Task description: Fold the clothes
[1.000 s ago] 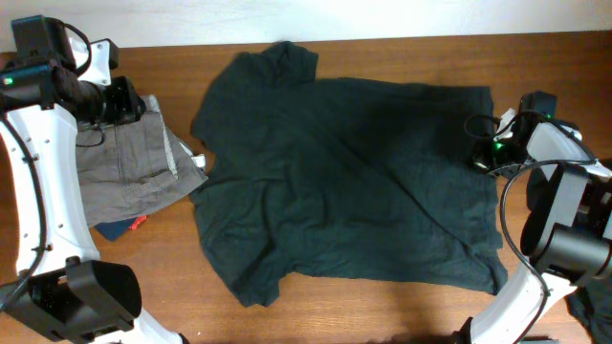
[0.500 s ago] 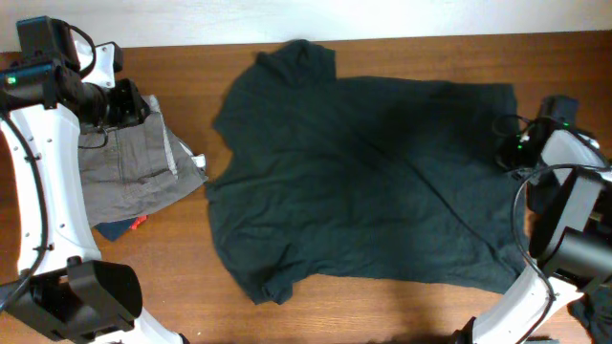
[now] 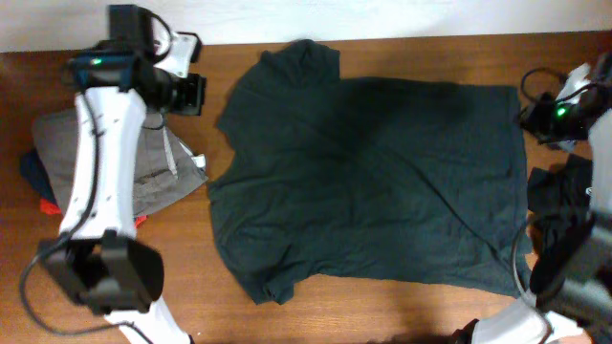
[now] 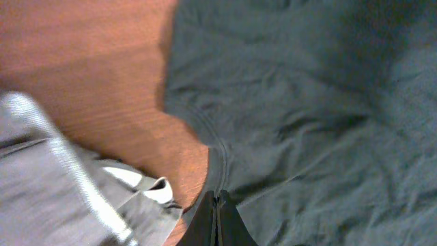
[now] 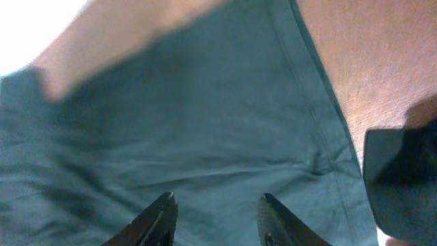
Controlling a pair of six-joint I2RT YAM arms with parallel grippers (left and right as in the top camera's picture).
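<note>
With the dark green T-shirt (image 3: pixel 363 182) spread flat mid-way along the surface (image 3: pixel 335 313), the left end effector (image 4: pixel 217 205) pinched shut on nothing by its far-left sleeve and the right end effector (image 5: pixel 217 201) half-open and empty over the right hem, both should probably grip matching edges evenly before folding.

On the wooden table (image 3: pixel 363 313) lie a spread green T-shirt (image 3: pixel 373 182) and a grey garment pile (image 3: pixel 163 186).
</note>
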